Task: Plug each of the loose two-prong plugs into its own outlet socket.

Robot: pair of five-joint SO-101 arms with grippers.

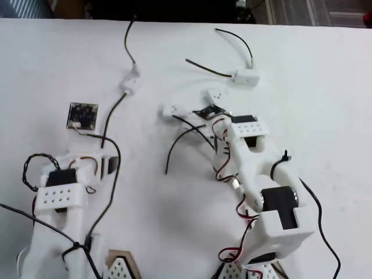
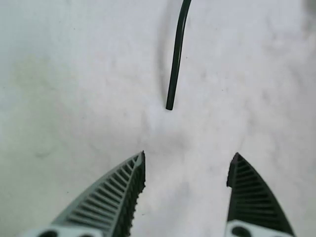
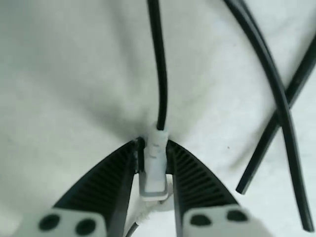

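My right gripper is shut on a small white two-prong plug, whose black cord runs straight away from the fingers. From above, this gripper sits mid-table between two loose white connector pieces, one on its left and one just behind it. My left gripper is open over bare table, holding nothing, with the cut end of a black cord a short way ahead. Overhead, it rests at the near left.
A white connector pair with black cords lies at back centre, another at back right. A small dark circuit board sits on the left. Two loose black cords cross beside the held plug.
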